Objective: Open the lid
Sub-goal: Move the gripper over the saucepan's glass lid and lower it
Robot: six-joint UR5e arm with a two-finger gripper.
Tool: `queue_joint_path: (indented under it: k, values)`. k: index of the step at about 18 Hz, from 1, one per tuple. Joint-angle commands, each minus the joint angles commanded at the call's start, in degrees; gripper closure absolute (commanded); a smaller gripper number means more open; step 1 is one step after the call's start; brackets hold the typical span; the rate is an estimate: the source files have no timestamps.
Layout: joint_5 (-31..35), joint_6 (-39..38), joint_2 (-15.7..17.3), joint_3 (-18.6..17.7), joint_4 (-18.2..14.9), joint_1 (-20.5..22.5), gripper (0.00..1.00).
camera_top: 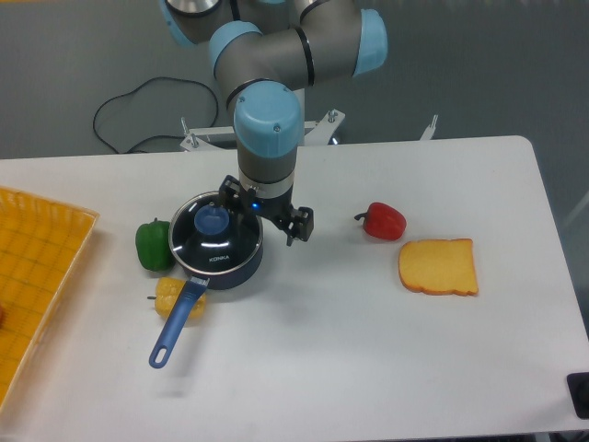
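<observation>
The round dark glass lid (219,245) with a metal rim, white lettering and a light-blue centre knob (212,220) sits on the dark-blue saucepan (241,273), whose blue handle (175,327) points toward the front left. My gripper (262,212) hangs low over the pan's back right edge, just right of the knob and not touching it. Its black fingers (299,225) are spread apart and hold nothing. The fingertips are in plain view on both sides of the wrist.
A green pepper (153,244) lies left of the pan and a yellow pepper (175,296) under the handle. A red pepper (383,221) and a slice of bread (439,266) lie to the right. A yellow basket (37,276) stands at the left edge.
</observation>
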Motion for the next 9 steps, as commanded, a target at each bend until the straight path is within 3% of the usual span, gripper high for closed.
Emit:
queue_joint_path:
  k: [2,5,9]
  values:
    - [0.2,-4.1,1.1,-1.1,0.3,-0.8,0.0]
    - [0.4,-4.3,2.0,-2.4,0.6,-2.5,0.0]
    - [5.9,-4.6,1.8,-4.7,2.3,-6.9,0.0]
